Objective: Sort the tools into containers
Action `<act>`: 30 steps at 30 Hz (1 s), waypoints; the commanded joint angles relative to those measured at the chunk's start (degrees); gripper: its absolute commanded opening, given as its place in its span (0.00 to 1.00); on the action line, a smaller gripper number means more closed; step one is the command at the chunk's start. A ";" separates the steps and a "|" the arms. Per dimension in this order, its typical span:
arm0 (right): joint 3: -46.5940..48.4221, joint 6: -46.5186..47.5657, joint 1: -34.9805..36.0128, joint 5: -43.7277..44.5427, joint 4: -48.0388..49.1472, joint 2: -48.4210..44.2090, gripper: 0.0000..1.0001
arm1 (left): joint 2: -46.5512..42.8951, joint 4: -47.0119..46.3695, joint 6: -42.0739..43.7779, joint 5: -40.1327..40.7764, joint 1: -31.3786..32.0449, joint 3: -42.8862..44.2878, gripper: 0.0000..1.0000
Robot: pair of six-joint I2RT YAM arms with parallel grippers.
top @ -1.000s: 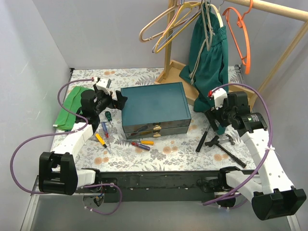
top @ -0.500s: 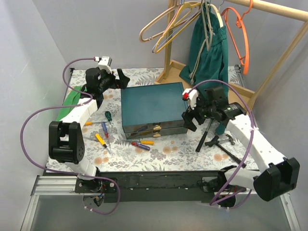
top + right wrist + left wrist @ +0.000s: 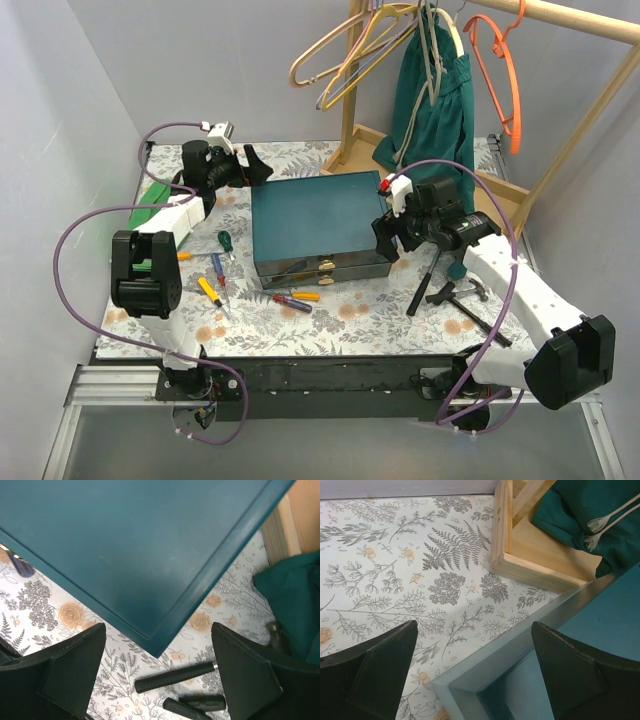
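Observation:
The dark teal box (image 3: pixel 318 222) stands shut mid-table, gold clasps (image 3: pixel 325 266) on its front; no clear trays show. My left gripper (image 3: pixel 256 167) is open and empty over the box's back left corner (image 3: pixel 470 680). My right gripper (image 3: pixel 386 240) is open and empty over the box's right front corner (image 3: pixel 155 647). Small screwdrivers lie left of the box: green (image 3: pixel 226 240), red (image 3: pixel 217 265) and yellow (image 3: pixel 208 290). Two more (image 3: pixel 293 299) lie in front. Black-handled tools (image 3: pixel 424 286) and a hammer (image 3: pixel 462 291) lie to the right, their handles (image 3: pixel 175 676) between my right fingers.
A wooden rack base (image 3: pixel 370 155) stands behind the box, also in the left wrist view (image 3: pixel 535 565). Coloured hangers (image 3: pixel 345 55) and a teal garment (image 3: pixel 432 110) hang above it. A green cloth (image 3: pixel 150 205) lies at the left edge.
My left gripper has swung from the box's left side to its back left corner. My right gripper has moved left from above the black tools to the box's right front corner.

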State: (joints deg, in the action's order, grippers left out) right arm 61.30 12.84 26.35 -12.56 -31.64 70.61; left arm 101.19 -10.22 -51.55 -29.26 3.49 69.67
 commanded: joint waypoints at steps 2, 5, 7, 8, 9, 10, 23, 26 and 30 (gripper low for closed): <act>0.76 -2.82 0.19 5.17 -3.16 -1.96 0.93 | 1.90 1.86 1.62 -5.54 0.12 5.56 0.94; -0.91 -2.12 0.19 6.40 -4.39 -3.72 0.93 | 2.61 4.24 2.15 -9.23 0.12 6.79 0.89; -2.76 -1.07 0.19 8.42 -4.57 -4.25 0.93 | 2.53 5.90 2.07 -10.38 0.12 6.80 0.84; -3.28 -0.54 0.19 9.21 -4.49 -4.16 0.93 | 2.09 6.43 2.15 -10.91 0.12 6.36 0.83; -3.90 0.51 0.19 10.61 -4.49 -3.73 0.94 | 1.82 6.96 2.94 -11.17 0.12 6.01 0.81; -4.43 1.04 0.19 10.80 -4.49 -3.38 0.94 | 1.39 8.53 3.90 -11.26 0.12 5.74 0.80; 3.62 9.13 0.19 9.84 2.98 11.73 0.88 | -13.11 16.10 9.80 -10.03 0.03 -6.47 0.77; 9.87 8.08 0.37 9.57 4.21 19.64 0.88 | -16.01 17.33 9.63 -8.54 0.12 -9.54 0.77; 20.85 6.68 0.37 10.71 5.36 28.59 0.88 | -19.35 18.30 8.31 -8.27 0.12 -13.15 0.78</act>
State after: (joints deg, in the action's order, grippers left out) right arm 71.55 23.16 28.27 -8.14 -41.21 91.55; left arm 87.13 4.08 -41.60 -33.87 2.33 59.55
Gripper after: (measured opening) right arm 0.884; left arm 0.776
